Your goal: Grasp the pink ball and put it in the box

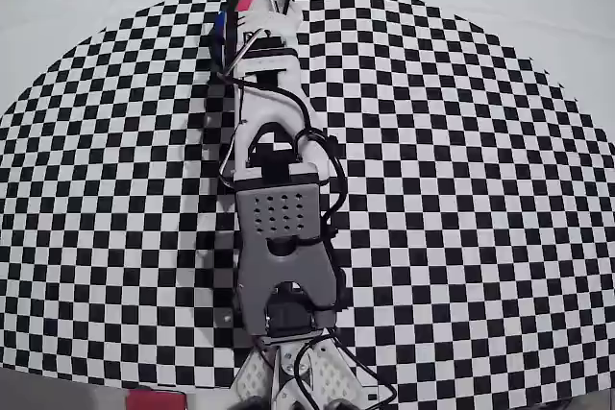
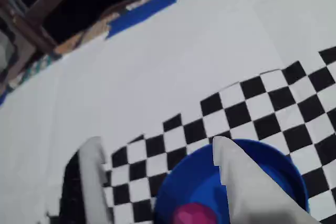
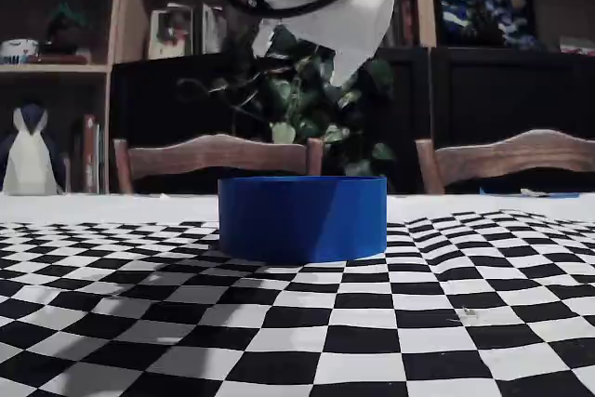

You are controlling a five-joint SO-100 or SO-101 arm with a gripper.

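Note:
In the wrist view the pink ball (image 2: 193, 214) lies inside the round blue box (image 2: 273, 158) at the bottom edge. My gripper (image 2: 157, 142) is open above it. The left finger (image 2: 95, 177) hangs over the checkered cloth, the right finger (image 2: 247, 187) over the box, and nothing is between them. In the fixed view the box (image 3: 302, 218) stands on the cloth with the gripper (image 3: 321, 39) hanging well above it, and its wall hides the ball. From overhead, my arm (image 1: 279, 208) covers nearly all of the box; only a blue sliver (image 1: 219, 24) shows.
The checkered cloth (image 1: 461, 189) lies on a white table (image 2: 173, 61). Two wooden chair backs (image 3: 214, 153) and a leafy plant (image 3: 307, 109) stand beyond the far edge, before dark shelves. A red object (image 1: 154, 400) sits at the near edge in the overhead view.

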